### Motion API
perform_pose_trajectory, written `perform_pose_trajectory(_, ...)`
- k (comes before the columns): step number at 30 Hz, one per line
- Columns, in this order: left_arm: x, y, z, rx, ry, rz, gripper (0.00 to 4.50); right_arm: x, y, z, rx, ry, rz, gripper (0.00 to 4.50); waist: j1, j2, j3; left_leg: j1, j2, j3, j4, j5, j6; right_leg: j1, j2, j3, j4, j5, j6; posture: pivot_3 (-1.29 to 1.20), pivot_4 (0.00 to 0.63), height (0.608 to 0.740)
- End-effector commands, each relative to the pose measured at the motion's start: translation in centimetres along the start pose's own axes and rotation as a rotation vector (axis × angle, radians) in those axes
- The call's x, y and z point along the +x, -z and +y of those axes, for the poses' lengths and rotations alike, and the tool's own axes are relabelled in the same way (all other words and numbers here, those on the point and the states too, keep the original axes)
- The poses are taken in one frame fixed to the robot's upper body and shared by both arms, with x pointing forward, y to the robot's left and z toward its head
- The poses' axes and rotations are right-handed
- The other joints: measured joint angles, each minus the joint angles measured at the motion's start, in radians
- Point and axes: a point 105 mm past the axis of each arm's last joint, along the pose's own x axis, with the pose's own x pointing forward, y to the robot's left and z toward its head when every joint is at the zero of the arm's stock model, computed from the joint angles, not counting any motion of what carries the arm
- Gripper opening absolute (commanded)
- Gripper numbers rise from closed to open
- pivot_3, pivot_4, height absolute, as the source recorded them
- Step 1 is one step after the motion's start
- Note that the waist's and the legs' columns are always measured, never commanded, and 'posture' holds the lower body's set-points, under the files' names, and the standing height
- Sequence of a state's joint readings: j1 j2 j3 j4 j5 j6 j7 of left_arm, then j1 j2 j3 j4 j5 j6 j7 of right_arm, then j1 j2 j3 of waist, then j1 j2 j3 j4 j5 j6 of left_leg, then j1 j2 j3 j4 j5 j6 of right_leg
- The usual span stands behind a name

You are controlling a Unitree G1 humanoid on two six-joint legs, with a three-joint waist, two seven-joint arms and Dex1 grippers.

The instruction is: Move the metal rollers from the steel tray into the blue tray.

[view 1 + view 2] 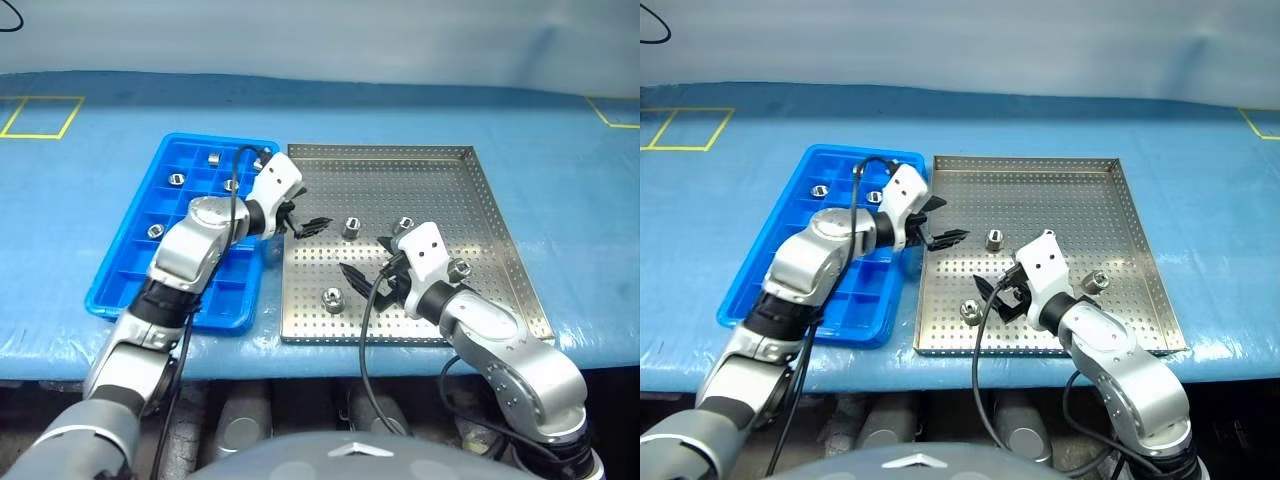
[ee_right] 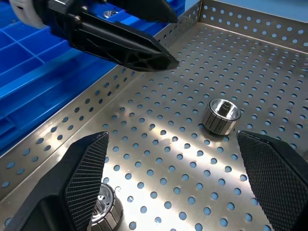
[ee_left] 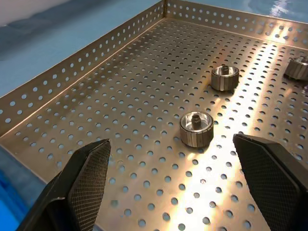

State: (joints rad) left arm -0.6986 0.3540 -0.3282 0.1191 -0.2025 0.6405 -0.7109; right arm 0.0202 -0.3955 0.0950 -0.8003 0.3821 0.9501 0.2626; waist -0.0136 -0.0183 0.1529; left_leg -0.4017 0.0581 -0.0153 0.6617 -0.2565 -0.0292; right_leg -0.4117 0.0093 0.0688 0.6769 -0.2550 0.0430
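At the near edge of the blue-covered desk (image 1: 560, 200), the right pincer (image 1: 365, 277) is hovering wide open and empty over the large perforated steel tray (image 1: 470, 190), where four small shiny metal rollers (image 1: 352, 227) are lying. Farther in, the left pincer (image 1: 300, 222) is reaching over the tray's left rim, gaping and empty. Beside it, touching, the bright blue compartmented plastic tray (image 1: 160, 175) is holding several rollers.

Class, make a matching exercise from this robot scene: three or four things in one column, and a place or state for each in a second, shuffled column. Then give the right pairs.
Things
1. steel tray
2. blue tray
3. left gripper
4. right gripper

Places or states
A. gridded compartments, a few rollers inside
B. open, near the steel tray's front
C. perforated floor, four rollers on it
D. open, at the steel tray's left edge

Pairs: 1-C, 2-A, 3-D, 4-B
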Motion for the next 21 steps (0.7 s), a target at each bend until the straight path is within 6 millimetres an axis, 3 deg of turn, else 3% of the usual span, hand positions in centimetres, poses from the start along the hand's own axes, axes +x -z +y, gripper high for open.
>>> perform_pose_trajectory(1, 1.9, -1.5, 0.2, 0.049, 0.016, -0.006, 4.45, -0.5, -1.1, 0.2, -0.014, 0.006, -0.046, 4.5, -0.004, 0.0, 0.0, -0.001, 0.0, 0.0, 0.0, 0.0, 0.0, -0.001, 0.0, 0.0, 0.0, 0.0, 0.0, -0.02, 0.15, 0.74)
perform_pose_trajectory(11, 6.3, -0.2, -1.2, 0.123, 0.117, 0.14, 4.45, -1.1, -0.7, 0.3, 0.012, 0.055, -0.047, 4.5, -0.031, 0.0, 0.0, -0.003, 0.0, 0.0, 0.0, -0.001, 0.002, -0.002, 0.0, 0.0, -0.001, 0.0, 0.0, -0.09, 0.15, 0.74)
perform_pose_trajectory(18, 7.0, 1.0, -1.2, 0.159, 0.127, 0.214, 4.45, -1.3, -0.8, 0.1, 0.011, 0.078, -0.054, 4.5, -0.052, 0.0, 0.0, -0.004, -0.001, -0.001, 0.001, -0.001, 0.002, -0.002, 0.0, 0.0, -0.001, 0.0, 0.0, -0.11, 0.15, 0.74)
perform_pose_trajectory(21, 6.9, 1.1, -1.0, 0.161, 0.123, 0.219, 3.56, -1.4, -0.8, 0.0, 0.012, 0.084, -0.055, 4.5, -0.057, 0.0, 0.0, -0.004, -0.001, -0.001, 0.0, -0.001, 0.002, -0.002, 0.0, 0.0, -0.001, 0.0, 0.0, -0.11, 0.15, 0.74)
